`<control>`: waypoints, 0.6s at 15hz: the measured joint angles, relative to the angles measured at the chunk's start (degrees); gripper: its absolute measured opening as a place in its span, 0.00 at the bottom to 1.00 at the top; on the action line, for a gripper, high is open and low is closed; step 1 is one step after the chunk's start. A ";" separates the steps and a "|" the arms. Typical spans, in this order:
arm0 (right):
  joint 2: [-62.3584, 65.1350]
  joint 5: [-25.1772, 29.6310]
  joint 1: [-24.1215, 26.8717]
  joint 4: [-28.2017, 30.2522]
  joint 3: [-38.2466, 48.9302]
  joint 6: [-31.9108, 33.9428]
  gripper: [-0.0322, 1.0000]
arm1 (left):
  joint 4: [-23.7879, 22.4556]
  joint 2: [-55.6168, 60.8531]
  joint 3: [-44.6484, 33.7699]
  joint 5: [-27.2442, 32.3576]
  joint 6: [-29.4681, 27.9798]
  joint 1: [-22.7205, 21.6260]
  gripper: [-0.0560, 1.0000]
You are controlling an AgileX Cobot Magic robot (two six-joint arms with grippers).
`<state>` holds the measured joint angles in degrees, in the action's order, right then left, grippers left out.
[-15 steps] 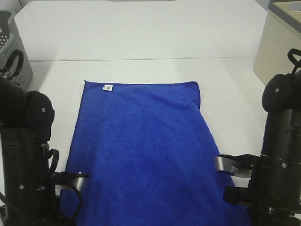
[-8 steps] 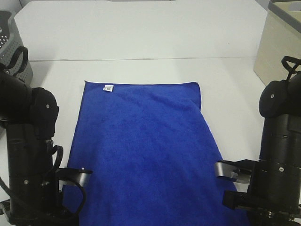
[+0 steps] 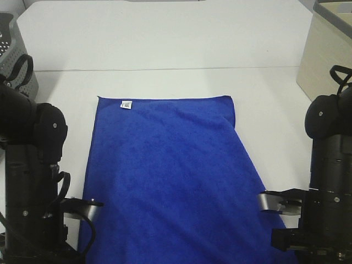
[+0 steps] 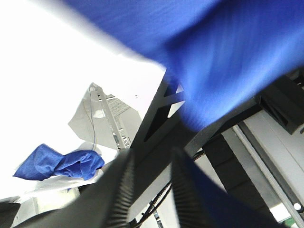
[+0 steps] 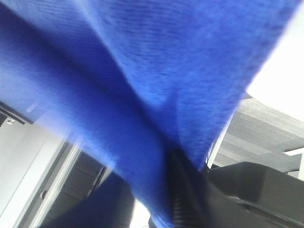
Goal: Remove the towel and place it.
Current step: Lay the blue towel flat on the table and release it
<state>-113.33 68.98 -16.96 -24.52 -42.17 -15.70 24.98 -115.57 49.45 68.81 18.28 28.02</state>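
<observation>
- towel is seen spread flat on the white surface between the two arms; its far edge, with the small white tag, lies away from them, and its near edge runs out of the exterior view
- a low ridge is seen running down from the far right corner; elsewhere the cloth lies smooth
- the left fingers are shown slightly parted, with a dark gap between them and no cloth seen pinched there; blurred blue cloth lies just beside and above them
- both right fingers are seen, blurred, with the cloth between them; whether the cloth is gripped or let go cannot be told
- the cloth is judged light, soft and limp: it will sag and fold wherever it is not supported, and nothing in it can break
- the fuzzy nap is judged grippy rather than slippery, so a pinch on a single layer should hold, though drag across the surface is to be expected
- hold is best taken at the two near corners, right at the edge, one corner per arm, so that the sheet is kept wide and not bunched
- a grip in the middle is judged poor, since the sides would droop and trail
</observation>
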 joint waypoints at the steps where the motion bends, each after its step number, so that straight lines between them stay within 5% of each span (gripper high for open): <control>1: 0.00 0.00 0.06 0.06 0.00 0.00 0.32 | 0.57 -0.06 0.00 0.11 0.00 0.00 0.40; 3: 0.00 0.00 0.11 -0.80 0.00 0.00 0.45 | 1.95 -0.06 0.00 0.17 -0.17 0.00 0.49; 9: 0.80 0.00 0.11 -3.32 0.00 0.11 0.68 | 2.86 -0.06 0.00 0.17 -0.46 0.00 0.51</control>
<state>-112.53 68.98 -16.84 -27.85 -42.17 -15.58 27.85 -115.62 49.45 68.98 17.82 28.02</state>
